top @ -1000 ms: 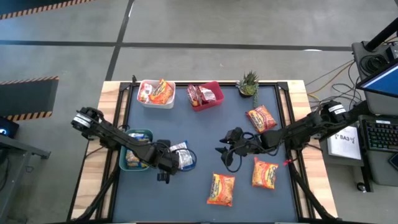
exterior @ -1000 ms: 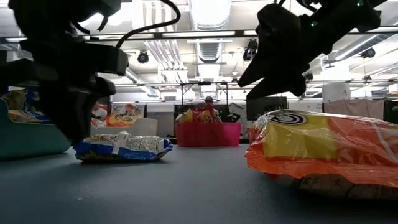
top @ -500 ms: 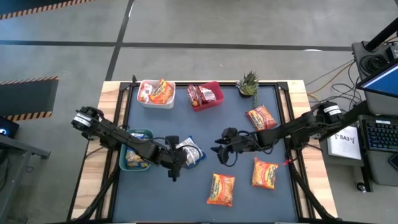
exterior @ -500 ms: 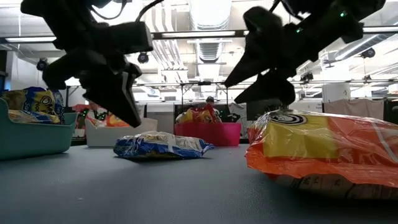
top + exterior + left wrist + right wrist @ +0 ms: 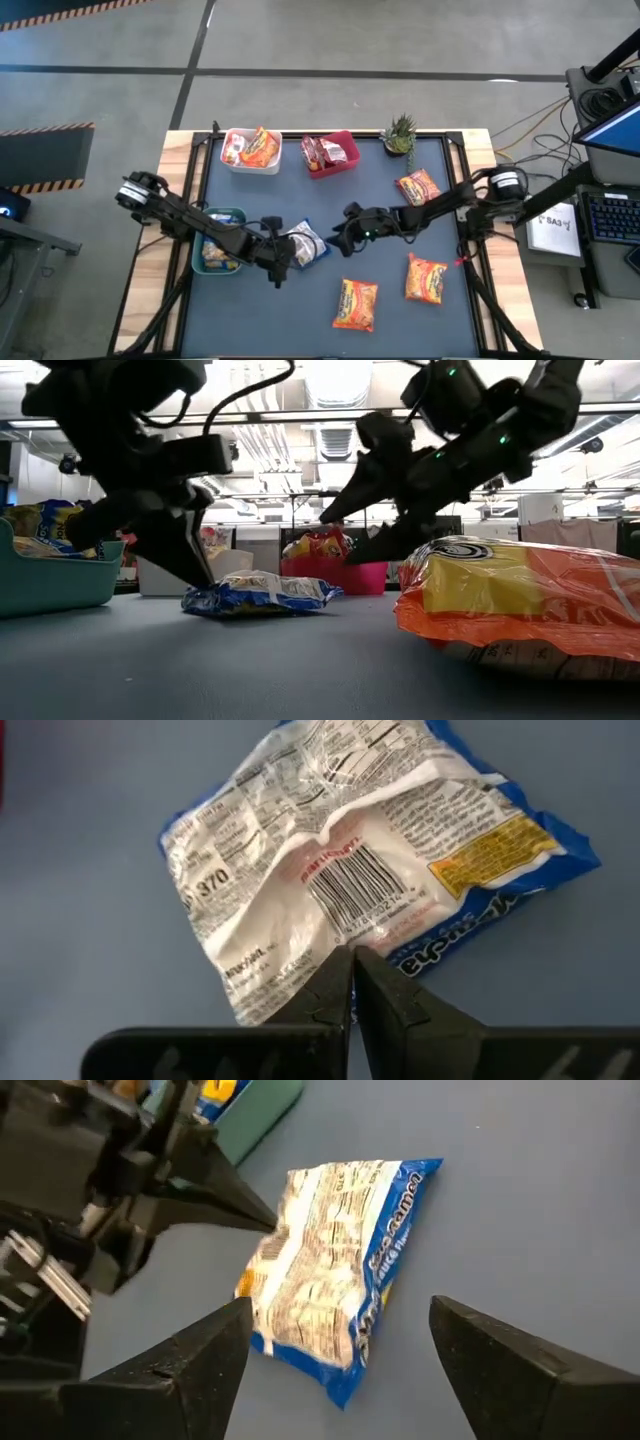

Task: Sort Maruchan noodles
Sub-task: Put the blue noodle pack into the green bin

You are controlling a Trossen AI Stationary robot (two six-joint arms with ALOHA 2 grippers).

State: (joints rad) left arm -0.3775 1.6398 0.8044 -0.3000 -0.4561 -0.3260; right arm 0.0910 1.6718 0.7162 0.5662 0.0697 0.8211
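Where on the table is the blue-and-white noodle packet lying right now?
In the high view the blue-and-white noodle packet lies flat near the table's middle, between the shut left gripper and the open right gripper, right of the teal bin.

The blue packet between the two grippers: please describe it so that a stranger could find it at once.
On the dark table, look near the middle, just right of the teal bin. The blue packet lies flat there, white printed back up, between the shut left gripper and the open right gripper. The other loose packets are orange.
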